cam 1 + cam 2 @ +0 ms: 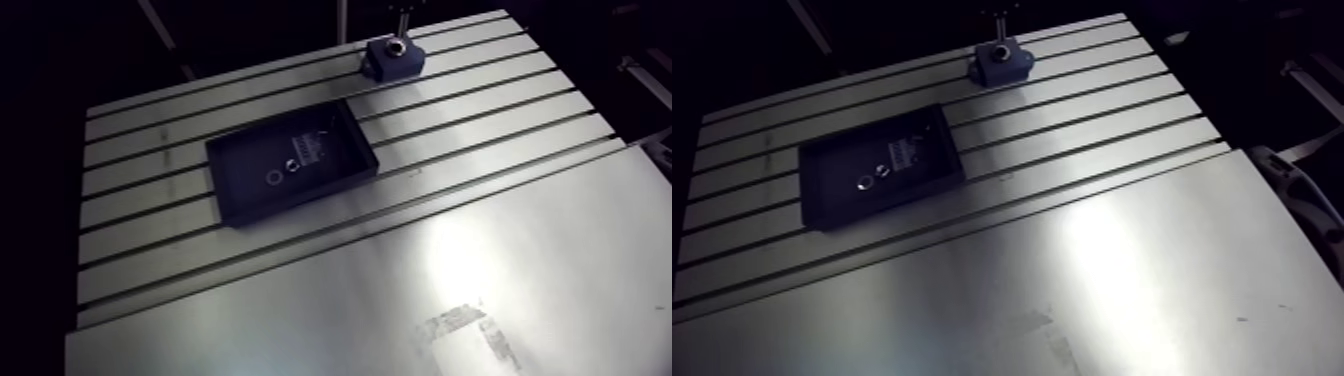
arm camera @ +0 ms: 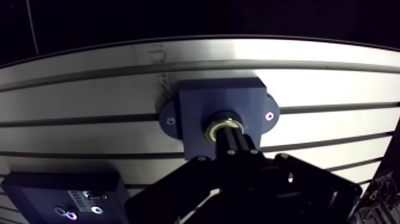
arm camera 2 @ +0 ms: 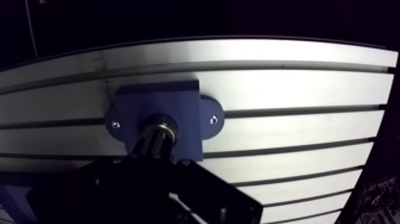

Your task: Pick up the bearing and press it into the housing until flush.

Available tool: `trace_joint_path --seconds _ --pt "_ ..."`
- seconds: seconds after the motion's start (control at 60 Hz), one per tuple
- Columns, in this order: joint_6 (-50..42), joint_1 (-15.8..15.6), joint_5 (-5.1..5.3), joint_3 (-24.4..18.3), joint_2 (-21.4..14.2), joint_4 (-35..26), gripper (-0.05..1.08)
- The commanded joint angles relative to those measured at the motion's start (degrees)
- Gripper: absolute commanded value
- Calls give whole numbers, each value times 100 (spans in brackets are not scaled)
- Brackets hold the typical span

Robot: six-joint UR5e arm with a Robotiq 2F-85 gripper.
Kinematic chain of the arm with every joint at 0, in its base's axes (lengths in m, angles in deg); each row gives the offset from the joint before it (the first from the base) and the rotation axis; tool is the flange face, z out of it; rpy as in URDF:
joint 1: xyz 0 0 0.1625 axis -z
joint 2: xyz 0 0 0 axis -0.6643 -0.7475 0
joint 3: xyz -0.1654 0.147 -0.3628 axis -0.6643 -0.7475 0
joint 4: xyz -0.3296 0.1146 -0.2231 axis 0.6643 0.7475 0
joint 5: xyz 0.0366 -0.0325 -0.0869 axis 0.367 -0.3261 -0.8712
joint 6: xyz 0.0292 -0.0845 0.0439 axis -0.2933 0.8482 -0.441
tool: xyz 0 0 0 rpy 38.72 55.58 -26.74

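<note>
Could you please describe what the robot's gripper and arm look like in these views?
Only the gripper shows. It is black throughout: a broad, blocky body with angular linkage plates that narrows to two slim fingers. No markings can be made out on it in the dim light, and the arm's own links are out of view.

We see hard light from above. It throws a white glare patch on the smooth part of the table (image 1: 470,250), well apart from the claw (image 2: 231,137). Nearer the claw the metal dims to grey, and the tray (image 1: 290,160) is a dark block with a few small glints inside. In the wrist view the table bands ahead of the claw shine almost white, and the slots (image 2: 89,121) bow into curves. The claw itself is a black silhouette, shading the near face of the housing (image 2: 221,104).
</note>
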Motion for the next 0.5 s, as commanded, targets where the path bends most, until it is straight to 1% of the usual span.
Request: trace_joint_path --seconds 0.017,0.5 --pt "1 -3 5 1 37 -1 103" --pt "-8 -13 5 35 82 26 103"
